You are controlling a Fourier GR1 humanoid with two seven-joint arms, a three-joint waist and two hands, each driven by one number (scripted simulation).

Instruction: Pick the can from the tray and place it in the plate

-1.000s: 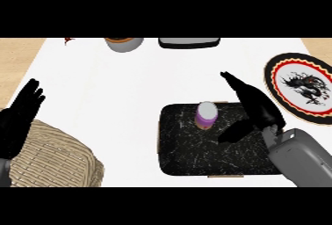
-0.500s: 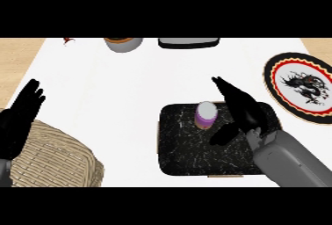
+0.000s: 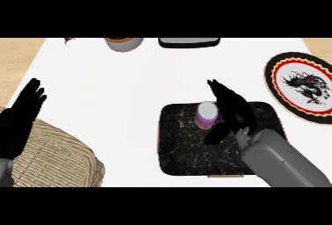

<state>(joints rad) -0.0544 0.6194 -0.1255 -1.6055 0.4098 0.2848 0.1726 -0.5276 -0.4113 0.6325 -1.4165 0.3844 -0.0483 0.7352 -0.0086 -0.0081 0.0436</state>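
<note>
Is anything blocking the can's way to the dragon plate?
Nothing visible does. Only the robot's own right hand, open, stands beside the can on the plate's side, over the tray.

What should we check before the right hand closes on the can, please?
1. Can upright on the tray: ok.
2. Right hand just right of the can, fingers straight: ok.
3. Fingers curled round the can: not ok, no grasp yet.
4. Hand touching the can: cannot tell.
5. Plate in view, right of the tray, with bare counter between them: ok.
6. Left hand resting open at the left edge, well away from the tray: ok.
</note>
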